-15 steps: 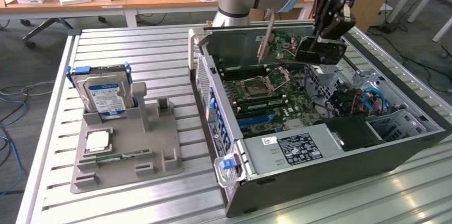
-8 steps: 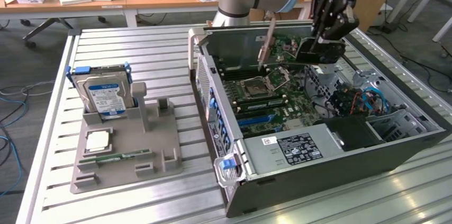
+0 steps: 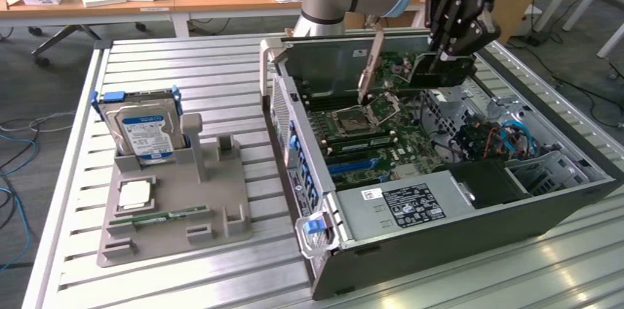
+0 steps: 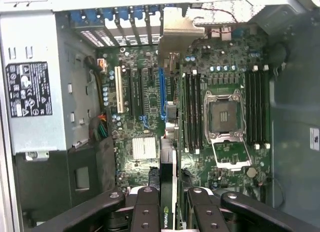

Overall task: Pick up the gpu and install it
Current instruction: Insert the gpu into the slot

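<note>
- The gpu [image 3: 440,74] hangs in the upper right of the exterior view, inside the open case [image 3: 487,225], above the motherboard [image 3: 388,142] and not yet seated
- The gripper [image 3: 451,52] is clamped on the card, a finger [image 4: 146,212] on either face
- In the wrist view the card's edge runs just beside the blue slot [image 4: 161,91]; a small offset or tilt would probably jam the contacts on the slot rim
- Its silver bracket [image 3: 370,68] could catch on the case's rear wall
- A shallow hold might let the card twist under pressing force
</note>
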`<state>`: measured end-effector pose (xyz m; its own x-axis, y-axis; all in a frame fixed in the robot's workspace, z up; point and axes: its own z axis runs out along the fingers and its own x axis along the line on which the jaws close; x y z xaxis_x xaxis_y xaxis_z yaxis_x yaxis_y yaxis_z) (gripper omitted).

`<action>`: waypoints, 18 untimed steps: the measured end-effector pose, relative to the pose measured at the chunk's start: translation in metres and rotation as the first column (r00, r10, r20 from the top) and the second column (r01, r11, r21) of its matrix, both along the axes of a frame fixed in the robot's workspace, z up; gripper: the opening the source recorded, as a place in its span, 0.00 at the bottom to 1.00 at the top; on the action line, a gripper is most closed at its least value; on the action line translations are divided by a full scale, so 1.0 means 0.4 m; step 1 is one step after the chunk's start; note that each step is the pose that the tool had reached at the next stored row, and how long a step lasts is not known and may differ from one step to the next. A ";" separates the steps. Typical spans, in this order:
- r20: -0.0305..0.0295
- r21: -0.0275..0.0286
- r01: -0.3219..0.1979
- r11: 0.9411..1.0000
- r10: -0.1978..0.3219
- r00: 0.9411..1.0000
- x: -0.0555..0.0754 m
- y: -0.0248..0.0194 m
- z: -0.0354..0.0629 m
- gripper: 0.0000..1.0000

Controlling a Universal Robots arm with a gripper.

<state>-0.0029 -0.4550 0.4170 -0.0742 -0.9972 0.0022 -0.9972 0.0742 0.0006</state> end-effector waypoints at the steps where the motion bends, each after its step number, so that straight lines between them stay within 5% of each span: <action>1: 0.000 0.000 -0.008 1.000 0.008 1.000 0.000 0.000 0.000 0.26; 9: 0.001 0.006 -0.029 1.000 0.029 1.000 0.000 0.000 -0.001 0.26; 18: 0.001 0.006 -0.035 0.999 0.035 0.999 0.000 0.000 -0.008 0.26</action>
